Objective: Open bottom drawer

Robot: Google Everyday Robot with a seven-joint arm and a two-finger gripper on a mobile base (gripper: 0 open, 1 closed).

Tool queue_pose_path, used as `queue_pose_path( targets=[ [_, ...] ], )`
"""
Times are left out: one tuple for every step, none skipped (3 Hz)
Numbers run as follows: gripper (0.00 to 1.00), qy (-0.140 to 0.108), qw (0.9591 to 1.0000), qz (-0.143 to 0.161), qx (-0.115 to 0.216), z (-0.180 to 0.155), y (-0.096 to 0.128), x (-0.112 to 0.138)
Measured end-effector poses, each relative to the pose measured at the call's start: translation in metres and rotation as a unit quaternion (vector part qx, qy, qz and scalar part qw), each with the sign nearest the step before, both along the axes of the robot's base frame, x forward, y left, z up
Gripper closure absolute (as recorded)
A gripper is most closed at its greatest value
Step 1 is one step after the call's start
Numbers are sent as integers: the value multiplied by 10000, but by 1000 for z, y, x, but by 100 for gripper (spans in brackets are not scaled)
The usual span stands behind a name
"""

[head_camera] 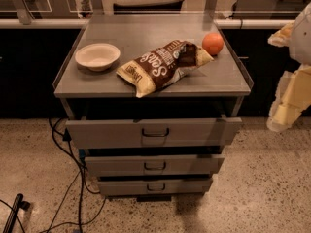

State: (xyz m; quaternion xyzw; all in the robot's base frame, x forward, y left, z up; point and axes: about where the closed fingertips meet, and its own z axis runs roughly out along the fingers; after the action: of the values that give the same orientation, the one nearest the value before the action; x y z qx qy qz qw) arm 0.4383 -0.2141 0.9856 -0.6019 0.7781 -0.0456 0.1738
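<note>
Bottom drawer: lowest of three in the bench, just above the floor, dark pull at centre. Middle drawer and top drawer sit above it. On the bench: bag centre, bowl left, orange far right. Claw: right edge, well apart from the drawers; its fingers are wide apart.

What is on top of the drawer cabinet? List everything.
On the cabinet top sit a white bowl, a brown chip bag and an orange. The patch under the bag is covered. The hand hangs off to the right, apart from it.
</note>
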Motion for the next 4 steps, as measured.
queue_pose_path(
  targets=[
    [0, 2, 10000, -23, 42, -2, 0, -6],
    [0, 197, 9975, 49, 672, -28, -1, -28],
    [0, 458, 9868, 88, 1552, -72, 10, -55],
    [0, 862, 9711, 164, 2218, -117, 33, -77]
  ],
)
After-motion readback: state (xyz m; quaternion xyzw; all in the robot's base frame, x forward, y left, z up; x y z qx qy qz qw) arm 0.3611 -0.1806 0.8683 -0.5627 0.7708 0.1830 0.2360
